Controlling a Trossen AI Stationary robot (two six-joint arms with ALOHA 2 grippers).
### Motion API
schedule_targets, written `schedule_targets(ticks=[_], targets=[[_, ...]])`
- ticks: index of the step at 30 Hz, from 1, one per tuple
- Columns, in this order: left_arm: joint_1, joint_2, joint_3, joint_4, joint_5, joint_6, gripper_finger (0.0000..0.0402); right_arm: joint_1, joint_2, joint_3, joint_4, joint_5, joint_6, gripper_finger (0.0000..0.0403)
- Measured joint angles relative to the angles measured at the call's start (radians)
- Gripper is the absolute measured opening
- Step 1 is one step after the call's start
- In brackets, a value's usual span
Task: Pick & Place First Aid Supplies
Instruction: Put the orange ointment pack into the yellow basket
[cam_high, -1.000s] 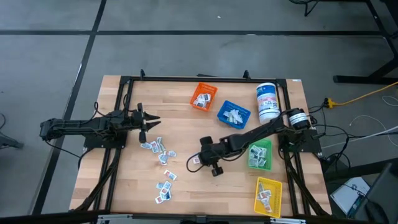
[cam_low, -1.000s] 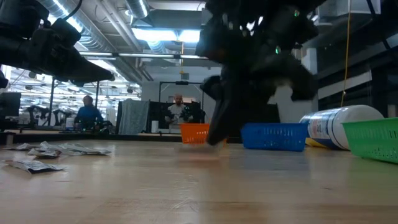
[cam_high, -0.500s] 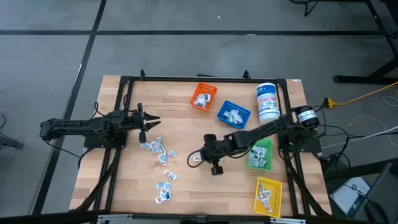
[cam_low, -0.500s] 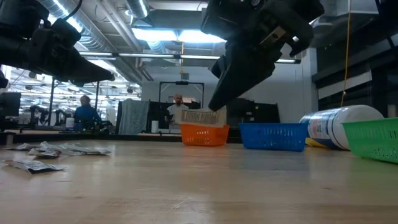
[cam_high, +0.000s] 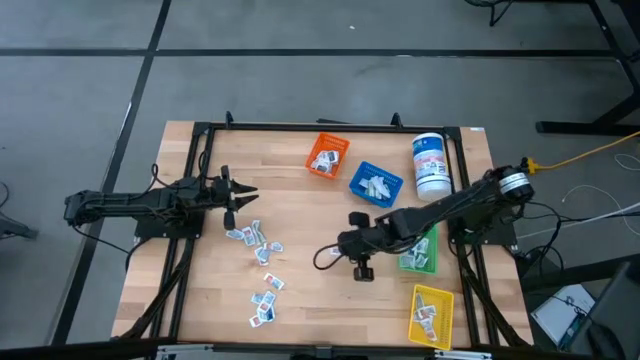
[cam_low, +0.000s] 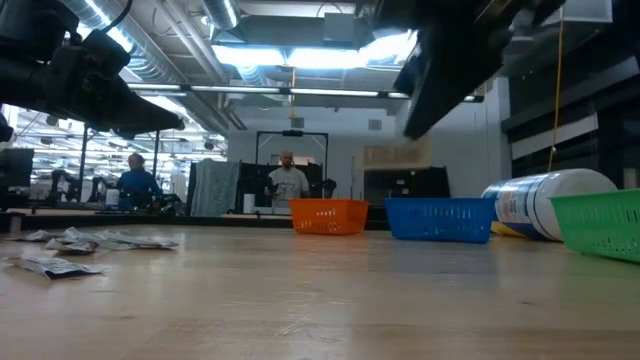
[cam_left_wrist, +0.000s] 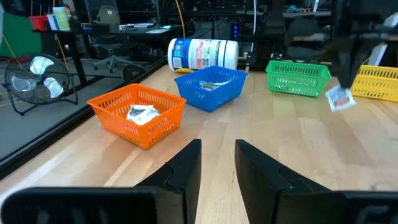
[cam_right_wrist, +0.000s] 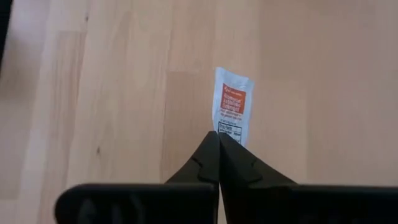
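Observation:
My right gripper is shut on one first aid packet, white with an orange-red panel, above the middle of the wooden table. In the left wrist view the same packet hangs in the air in front of the green bin. More packets lie flat in a loose scatter and another group on the table's left half. My left gripper hovers open at the table's left, beside the scatter, with nothing between its fingers. My right gripper pinches the packet's near short end between its two fingertips. The fingers slant down from the table's right side. The packet is lifted clear of the table and sticks out beyond the tips.
Orange bin and blue bin stand at the back, green bin and yellow bin at the right, all with packets inside. A white canister lies at the back right. People show in the room beyond.
My right gripper has risen and drawn back toward the table's right edge, rolling its wrist, with the packet kept in its shut tips. The packet has come off the table and now hangs clear.

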Motion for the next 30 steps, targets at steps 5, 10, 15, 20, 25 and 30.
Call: schedule_targets(ticks=[5, 10, 15, 20, 25, 30], targets=[[0.0, 0.0, 0.0, 0.0, 0.0, 0.0, 0.0091, 0.048, -0.1, 0.001, -0.081, 0.023, 0.084, 0.0], [0.0, 0.0, 0.0, 0.0, 0.0, 0.0, 0.0093, 0.098, -0.195, 0.001, -0.17, 0.023, 0.191, 0.0], [0.0, 0.0, 0.0, 0.0, 0.0, 0.0, 0.0091, 0.158, -0.266, 0.001, -0.219, 0.017, 0.308, 0.0], [0.0, 0.0, 0.0, 0.0, 0.0, 0.0, 0.0093, 0.21, -0.308, 0.001, -0.25, -0.068, 0.424, 0.0], [0.0, 0.0, 0.0, 0.0, 0.0, 0.0, 0.0091, 0.259, -0.323, 0.001, -0.269, -0.184, 0.551, 0.0], [0.0, 0.0, 0.0, 0.0, 0.0, 0.0, 0.0093, 0.313, -0.323, 0.001, -0.276, -0.306, 0.665, 0.0]])
